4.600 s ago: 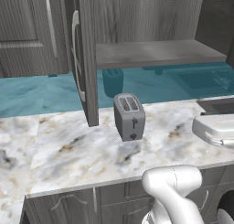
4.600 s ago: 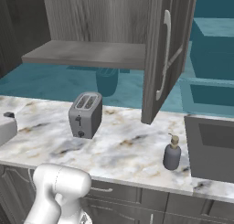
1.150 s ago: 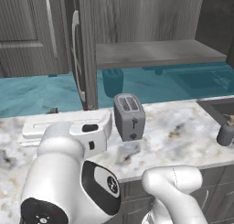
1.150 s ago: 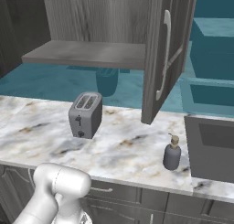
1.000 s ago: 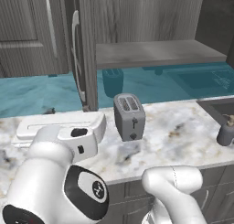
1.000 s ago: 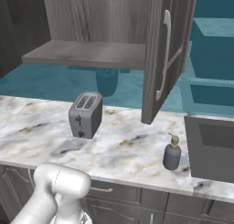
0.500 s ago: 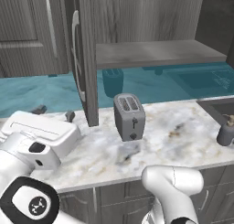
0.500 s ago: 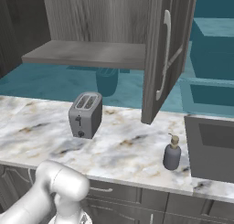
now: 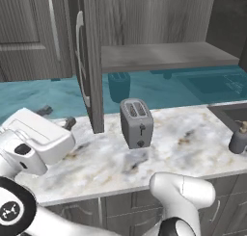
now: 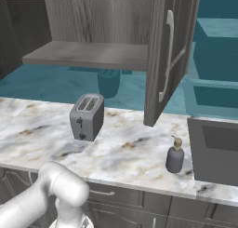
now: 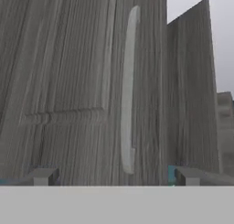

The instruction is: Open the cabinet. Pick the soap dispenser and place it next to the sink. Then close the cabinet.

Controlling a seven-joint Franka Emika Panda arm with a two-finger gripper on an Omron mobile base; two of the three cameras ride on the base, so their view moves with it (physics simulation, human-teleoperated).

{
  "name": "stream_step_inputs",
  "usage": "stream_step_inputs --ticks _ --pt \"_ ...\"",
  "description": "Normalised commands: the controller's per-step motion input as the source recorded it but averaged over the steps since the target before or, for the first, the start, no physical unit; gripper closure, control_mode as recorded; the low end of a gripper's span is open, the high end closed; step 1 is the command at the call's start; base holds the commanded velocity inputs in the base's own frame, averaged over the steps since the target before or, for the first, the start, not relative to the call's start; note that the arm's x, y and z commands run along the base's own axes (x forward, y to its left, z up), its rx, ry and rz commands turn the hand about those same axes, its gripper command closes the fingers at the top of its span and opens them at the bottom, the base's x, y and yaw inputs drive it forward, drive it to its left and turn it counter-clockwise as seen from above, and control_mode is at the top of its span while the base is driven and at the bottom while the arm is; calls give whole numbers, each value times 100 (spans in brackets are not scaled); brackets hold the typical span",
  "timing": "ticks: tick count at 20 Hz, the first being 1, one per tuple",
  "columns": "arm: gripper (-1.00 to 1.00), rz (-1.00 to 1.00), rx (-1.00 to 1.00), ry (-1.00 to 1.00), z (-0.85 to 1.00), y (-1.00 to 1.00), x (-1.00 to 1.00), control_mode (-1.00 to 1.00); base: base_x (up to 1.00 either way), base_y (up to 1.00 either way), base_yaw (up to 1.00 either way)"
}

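Observation:
The cabinet stands open, its left door (image 9: 91,61) and right door (image 10: 169,55) both swung out from a bare shelf (image 10: 88,55). On the marble worktop the soap dispenser (image 10: 175,156) stands upright just left of the sink (image 10: 216,152); it also shows at the right edge as the soap dispenser (image 9: 238,139) beside the sink (image 9: 231,112). My gripper (image 9: 58,116) hovers open and empty low at the left, just left of the open left door. In the hand view my gripper (image 11: 114,177) faces a wood-grain panelled door with a long silver handle (image 11: 128,90).
A grey two-slot toaster (image 9: 136,123) stands mid-counter under the shelf, seen too as the toaster (image 10: 87,116). A shut neighbouring cupboard (image 9: 29,37) is at the far left. Base units run under the counter edge. My white arm crosses the lower left.
The arm has swung leftwards over the counter, carrying the open gripper from near the toaster to beside the left door. The soap dispenser and both doors have stayed put.

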Motion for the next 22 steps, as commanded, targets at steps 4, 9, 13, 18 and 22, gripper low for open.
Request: stream_step_inputs --ticks 4,9,13,18,22 --pt "-100 0 0 0 0 -69 49 -100 0 0 0" --pt "-100 4 0 0 0 -53 59 -100 0 0 0" --pt "-100 5 0 0 0 -41 46 -100 0 0 0" --pt "-100 5 0 0 12 -49 28 -100 0 0 0" --pt "-100 7 0 0 25 -59 14 -100 0 0 0"
